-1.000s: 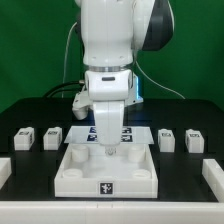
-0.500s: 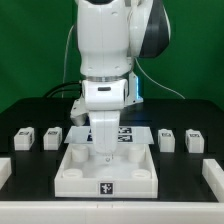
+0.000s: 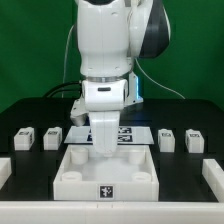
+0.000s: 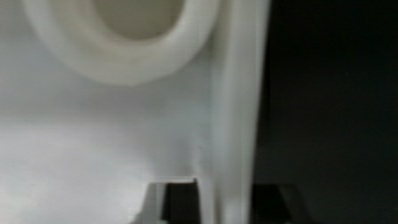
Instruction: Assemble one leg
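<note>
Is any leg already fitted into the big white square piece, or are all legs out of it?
All out: four legs sit on the table, two either side of the square piece.

My black table point(image 3: 30, 162) carries the square white tray piece point(image 3: 108, 174) at the front. One pair of legs point(image 3: 52, 137) lies on the exterior view's left and another pair of legs point(image 3: 167, 139) on its right, with the marker board point(image 3: 130, 133) behind.
</note>
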{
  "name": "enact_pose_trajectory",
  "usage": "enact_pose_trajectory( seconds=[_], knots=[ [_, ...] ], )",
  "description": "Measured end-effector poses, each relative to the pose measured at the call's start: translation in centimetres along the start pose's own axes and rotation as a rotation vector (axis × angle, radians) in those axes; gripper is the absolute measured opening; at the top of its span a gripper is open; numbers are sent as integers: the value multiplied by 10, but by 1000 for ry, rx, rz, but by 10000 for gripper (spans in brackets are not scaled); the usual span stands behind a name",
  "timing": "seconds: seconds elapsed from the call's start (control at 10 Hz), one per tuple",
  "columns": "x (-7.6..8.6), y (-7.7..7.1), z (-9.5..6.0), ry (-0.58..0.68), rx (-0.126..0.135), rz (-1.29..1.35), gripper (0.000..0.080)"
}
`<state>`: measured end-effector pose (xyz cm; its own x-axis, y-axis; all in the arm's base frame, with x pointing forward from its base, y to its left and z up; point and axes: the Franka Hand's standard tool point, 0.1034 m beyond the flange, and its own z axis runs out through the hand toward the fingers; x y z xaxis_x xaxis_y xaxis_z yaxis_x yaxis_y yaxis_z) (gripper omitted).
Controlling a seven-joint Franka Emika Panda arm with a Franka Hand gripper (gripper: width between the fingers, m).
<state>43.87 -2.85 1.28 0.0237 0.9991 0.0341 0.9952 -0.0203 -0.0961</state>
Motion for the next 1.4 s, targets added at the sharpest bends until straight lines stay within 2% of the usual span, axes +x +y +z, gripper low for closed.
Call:
enact_pose_trajectory(
  seconds=[0.1,0.8,0.9,1.0,1.2,1.4],
  knots=[
    [0,1,-1,0,-4,0,62],
    [1,1,-1,0,-5,2,62],
    [8,5,0,4,-14,4,62],
    [21,11,0,14,-36,2,62],
    [53,22,-1,36,-44,26,62],
    [83,38,-1,65,-79,20,62]
  ],
)
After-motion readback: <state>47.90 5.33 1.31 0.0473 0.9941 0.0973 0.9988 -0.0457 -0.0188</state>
